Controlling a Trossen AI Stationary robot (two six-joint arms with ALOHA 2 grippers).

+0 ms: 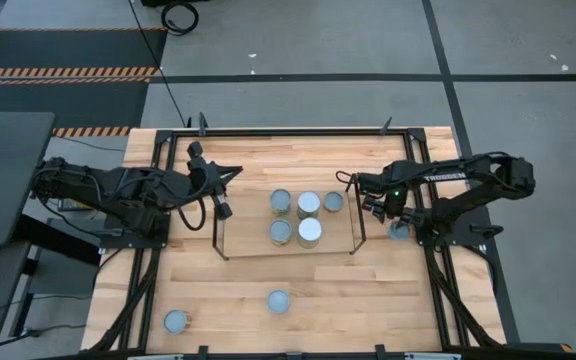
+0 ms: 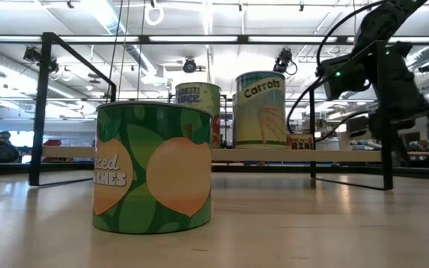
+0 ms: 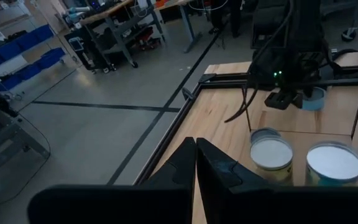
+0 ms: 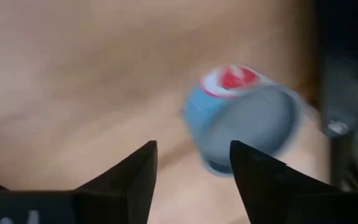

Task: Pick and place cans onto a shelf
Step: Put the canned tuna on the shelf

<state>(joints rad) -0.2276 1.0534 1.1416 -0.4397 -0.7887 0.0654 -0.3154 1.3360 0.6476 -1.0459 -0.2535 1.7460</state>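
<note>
High view shows the right tool (image 1: 376, 207) beside the shelf (image 1: 230, 245), fingers apart and empty, near a blue can (image 1: 399, 230) on the worktop (image 1: 368, 300). That can looks hard, smooth, maybe slippery; grab its round sides. Left tool (image 1: 224, 210) waits, pinched shut on nothing.

Even, bright light fell from the ceiling strips (image 2: 73, 41) seen in the low view, leaving only faint shadows on the table (image 1: 248, 285). In the right wrist view the blue can (image 4: 244, 118) was smeared by blur, while the peach can (image 2: 153, 167) nearest the low camera looked slightly soft.
</note>
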